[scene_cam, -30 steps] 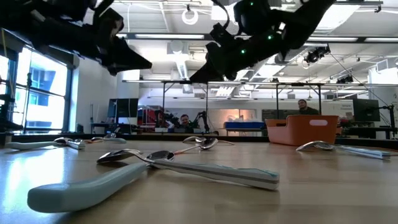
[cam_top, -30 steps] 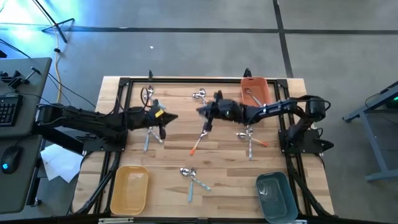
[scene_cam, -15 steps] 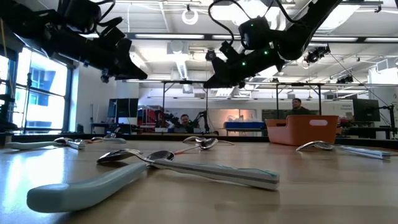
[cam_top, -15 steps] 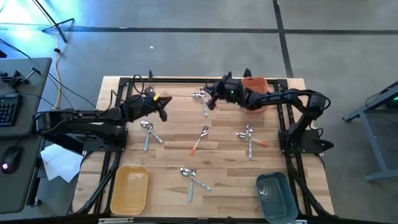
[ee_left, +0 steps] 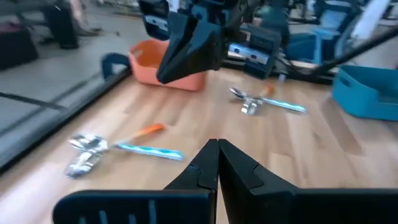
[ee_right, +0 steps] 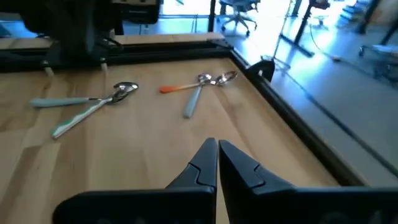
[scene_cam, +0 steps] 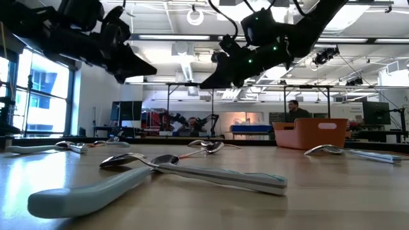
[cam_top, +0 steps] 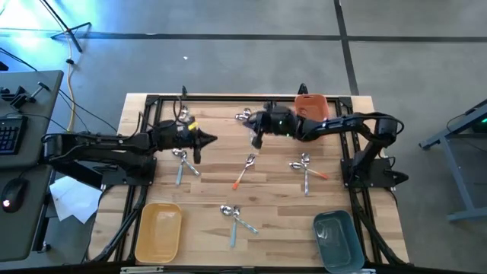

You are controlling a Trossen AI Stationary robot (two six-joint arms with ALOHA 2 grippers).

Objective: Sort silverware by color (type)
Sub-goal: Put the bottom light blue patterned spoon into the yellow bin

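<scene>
The wooden table [cam_top: 274, 202] carries three bins: an orange bin [cam_top: 313, 109] just beyond the right gripper, a yellow bin [cam_top: 158, 231] and a blue-grey bin [cam_top: 335, 239] well apart from both grippers.

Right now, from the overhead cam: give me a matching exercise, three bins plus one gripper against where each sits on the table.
Things:
1. orange bin
2. yellow bin
3. teal bin
4. left gripper

Places:
A. near corner on the right arm's side
B. above the table, left of centre, fingers shut
C. far edge on the right arm's side
D. near corner on the left arm's side

Pairs: 1-C, 2-D, 3-A, 4-B
</scene>
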